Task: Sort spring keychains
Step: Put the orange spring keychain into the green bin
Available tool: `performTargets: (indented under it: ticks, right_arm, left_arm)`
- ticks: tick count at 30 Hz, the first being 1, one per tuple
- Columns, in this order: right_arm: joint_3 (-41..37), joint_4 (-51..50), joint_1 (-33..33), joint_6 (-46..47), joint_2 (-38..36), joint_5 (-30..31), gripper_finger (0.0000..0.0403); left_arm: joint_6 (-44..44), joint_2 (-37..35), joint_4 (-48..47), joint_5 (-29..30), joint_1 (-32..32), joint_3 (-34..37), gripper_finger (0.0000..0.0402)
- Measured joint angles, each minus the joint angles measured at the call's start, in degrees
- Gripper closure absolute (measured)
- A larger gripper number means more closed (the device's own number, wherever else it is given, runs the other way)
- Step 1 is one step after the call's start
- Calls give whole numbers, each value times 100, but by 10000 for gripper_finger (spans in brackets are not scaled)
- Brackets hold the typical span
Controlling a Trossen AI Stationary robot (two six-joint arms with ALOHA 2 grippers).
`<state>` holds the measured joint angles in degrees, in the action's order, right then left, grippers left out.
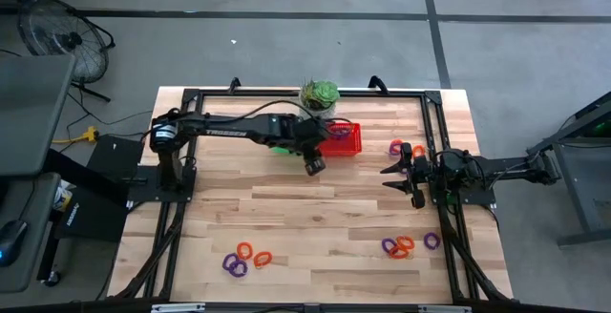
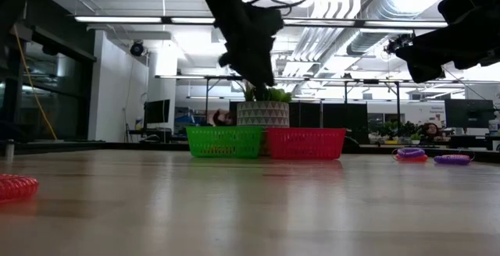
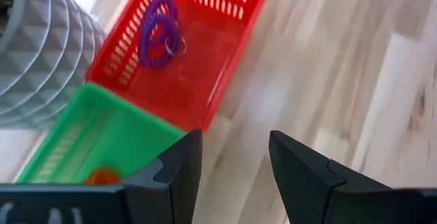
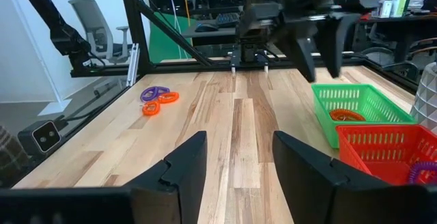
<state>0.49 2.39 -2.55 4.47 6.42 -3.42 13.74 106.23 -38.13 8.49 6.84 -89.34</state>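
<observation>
High view: small coiled plastic orange and purple spring keychains (image 1: 246,259) mostly unsorted, in clusters flat on the wooden table (image 1: 315,208).

Left wrist view: left gripper (image 3: 235,166) open, empty; one purple coil (image 3: 158,31) leans upright in red mesh basket (image 3: 225,60), one orange in green mesh basket (image 3: 130,138).

Right wrist view: right gripper (image 4: 239,166) open, idle.

Past my right gripper's (image 4: 234,166) parted dark fingers I see the pale wooden table (image 4: 232,125). Purple and orange coiled plastic keychains (image 4: 158,99) lie near one edge. A green mesh basket (image 4: 362,111) touches a red mesh basket (image 4: 386,152).
</observation>
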Motion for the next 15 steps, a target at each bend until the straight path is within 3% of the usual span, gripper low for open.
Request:
performTargets:
  ticks: [10, 15]
  right_arm:
    - [0, 0, 0, 0, 0, 0, 245]
    - [1, 0, 0, 0, 0, 1, 240]
  left_arm:
    - [30, -627, -1253, 316, -358, 27, 234]
    - [325, -1221, -1261, 325, -643, 741, 234]
